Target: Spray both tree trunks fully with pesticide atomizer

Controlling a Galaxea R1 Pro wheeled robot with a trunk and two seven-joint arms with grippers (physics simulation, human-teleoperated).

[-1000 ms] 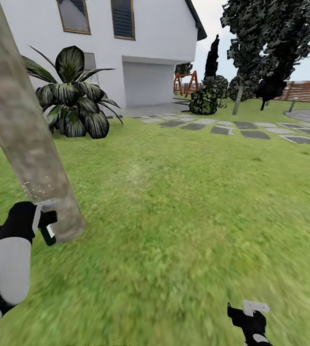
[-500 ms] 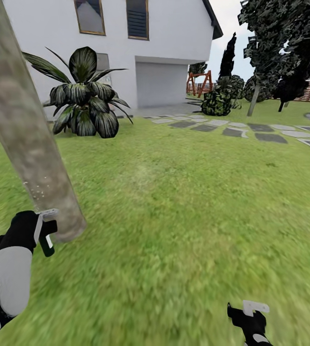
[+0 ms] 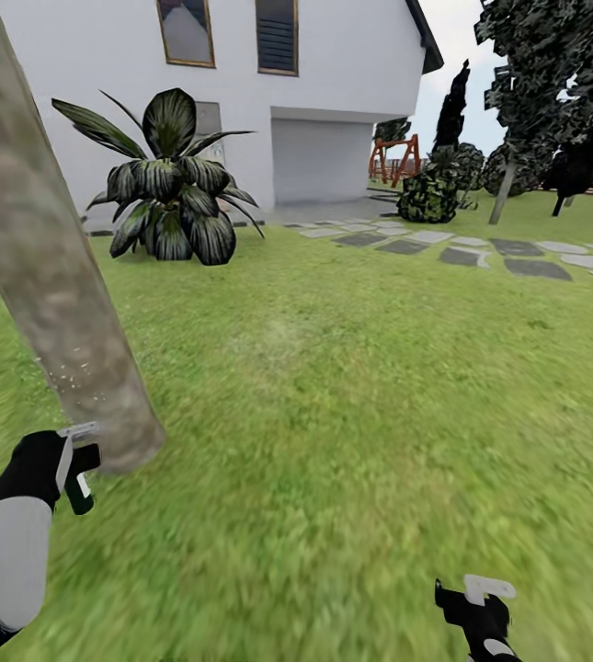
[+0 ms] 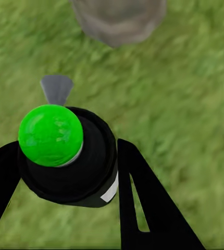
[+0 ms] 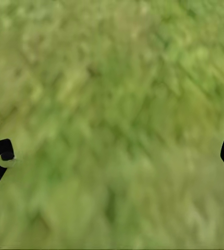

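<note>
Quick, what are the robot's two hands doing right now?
Left gripper: closed on the pesticide atomizer.
Right gripper: open, holding nothing, over grass.

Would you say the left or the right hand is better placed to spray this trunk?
Left: the left hand already grips the atomizer right beside the trunk. The right hand is empty, over grass.

Glossy green atomizer cap (image 4: 50, 135), seemingly plastic; rough mottled tree trunk (image 3: 43, 267).

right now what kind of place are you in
Most likely a home garden, a simulated one: a green lawn, a white house behind it, stepping stones across the grass, and a pale tree trunk close on the left.
</note>
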